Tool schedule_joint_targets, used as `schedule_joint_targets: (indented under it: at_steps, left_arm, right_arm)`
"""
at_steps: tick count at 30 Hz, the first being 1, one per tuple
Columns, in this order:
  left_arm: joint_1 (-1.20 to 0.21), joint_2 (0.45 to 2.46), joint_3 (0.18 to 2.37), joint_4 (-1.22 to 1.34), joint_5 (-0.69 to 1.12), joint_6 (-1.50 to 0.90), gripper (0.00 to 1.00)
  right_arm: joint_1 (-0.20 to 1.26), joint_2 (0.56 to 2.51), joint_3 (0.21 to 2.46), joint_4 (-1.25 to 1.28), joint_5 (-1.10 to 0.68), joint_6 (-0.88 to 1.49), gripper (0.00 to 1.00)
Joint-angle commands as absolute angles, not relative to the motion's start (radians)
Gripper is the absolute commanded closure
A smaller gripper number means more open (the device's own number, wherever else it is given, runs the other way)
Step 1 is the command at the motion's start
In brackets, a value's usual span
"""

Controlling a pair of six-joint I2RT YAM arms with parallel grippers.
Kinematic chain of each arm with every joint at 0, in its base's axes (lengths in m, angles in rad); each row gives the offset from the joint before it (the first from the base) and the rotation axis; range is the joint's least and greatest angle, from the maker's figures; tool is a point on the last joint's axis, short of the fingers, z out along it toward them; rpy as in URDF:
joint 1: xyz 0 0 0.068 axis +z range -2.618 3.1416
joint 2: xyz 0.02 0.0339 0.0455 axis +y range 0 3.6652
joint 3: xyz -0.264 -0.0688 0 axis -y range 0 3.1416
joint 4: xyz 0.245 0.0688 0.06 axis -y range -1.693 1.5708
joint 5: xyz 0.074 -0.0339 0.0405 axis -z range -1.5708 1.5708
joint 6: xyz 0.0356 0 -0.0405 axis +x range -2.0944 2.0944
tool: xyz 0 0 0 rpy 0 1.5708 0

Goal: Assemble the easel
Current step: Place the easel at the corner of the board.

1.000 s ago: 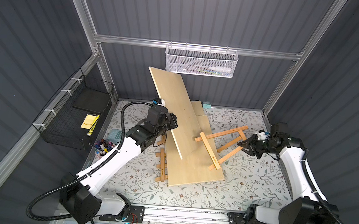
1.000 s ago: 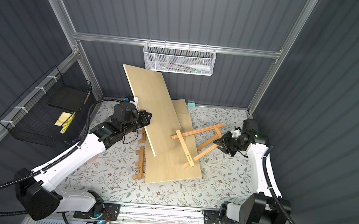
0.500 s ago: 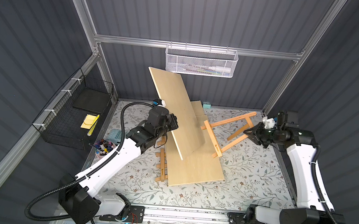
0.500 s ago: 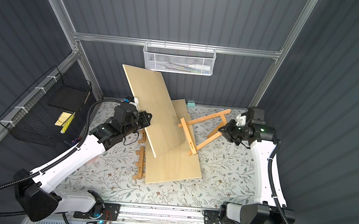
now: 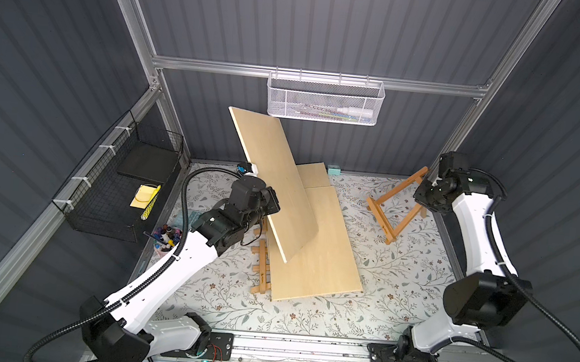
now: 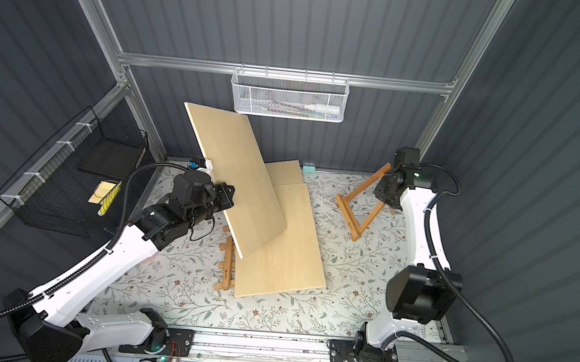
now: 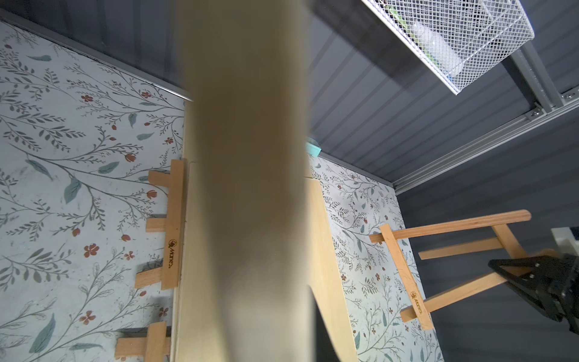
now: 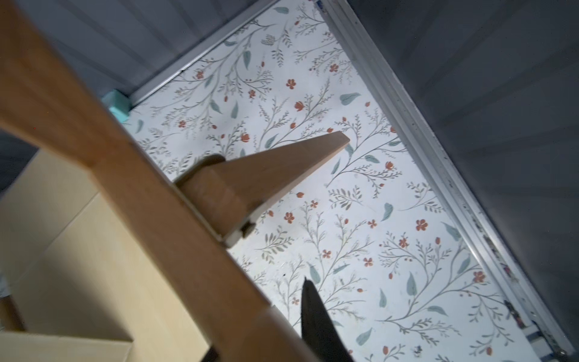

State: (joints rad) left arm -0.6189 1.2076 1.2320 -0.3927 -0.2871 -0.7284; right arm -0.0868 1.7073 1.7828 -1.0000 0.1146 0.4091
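1. Black wire basket point(image 5: 114, 186), on the wall far left of the flat board point(image 5: 321, 257). It holds a yellow notepad point(image 5: 143, 195) and a yellow pen point(image 5: 150, 208). A dark flat item at the back cannot be identified.
2. Marker cup point(image 5: 166, 240), left of the flat board, packed with upright markers.
3. Left gripper point(image 5: 273, 205), over the flat board's left edge. Its jaws are clamped on a long edge of the raised panel point(image 5: 274, 173), which is held tilted above the flat board. The panel is judged thin, stiff and light but broad. An edge grip lets it twist, so a mid-edge hold suits it best.
4. Second easel point(image 5: 262, 259), folded flat and partly under the flat board's left edge.
5. White mesh basket point(image 5: 325, 100), on the rail above and behind the flat board. It contains a white tube-like item and thin coloured sticks too small to identify.
6. Teal block point(image 5: 334, 170), just behind the flat board's far corner.
7. Easel frame point(image 5: 392, 215), right of the flat board and apart from it, tipped up. Whether its lower bar touches the mat cannot be told. It is judged light and rigid, with smooth slats that may slip. The rear leg point(image 8: 266, 175) looks hinged and may swing. The best hold is on a side slat near a crossbar.
8. Right gripper point(image 5: 421, 199), far right of the flat board, closed on the easel frame's side slat near its upper end.
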Motion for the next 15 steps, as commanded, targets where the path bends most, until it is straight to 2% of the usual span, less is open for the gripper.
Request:
schedule_joint_targets:
  at_steps: [1, 7, 15]
  left_arm:
    - [-0.611, 1.179, 1.242, -0.339, -0.415, -0.582, 1.0]
    - [-0.611, 1.204, 1.264, -0.341, -0.398, -0.578, 1.0]
    - [-0.61, 1.213, 1.277, -0.35, -0.404, -0.578, 1.0]
  right_arm:
    - [-0.084, 1.759, 1.831, -0.923, 0.239, 0.366, 1.0]
    - [-0.081, 1.852, 1.835, -0.841, 0.253, 0.37, 1.0]
    - [-0.075, 1.884, 1.762, -0.763, 0.221, 0.426, 1.0]
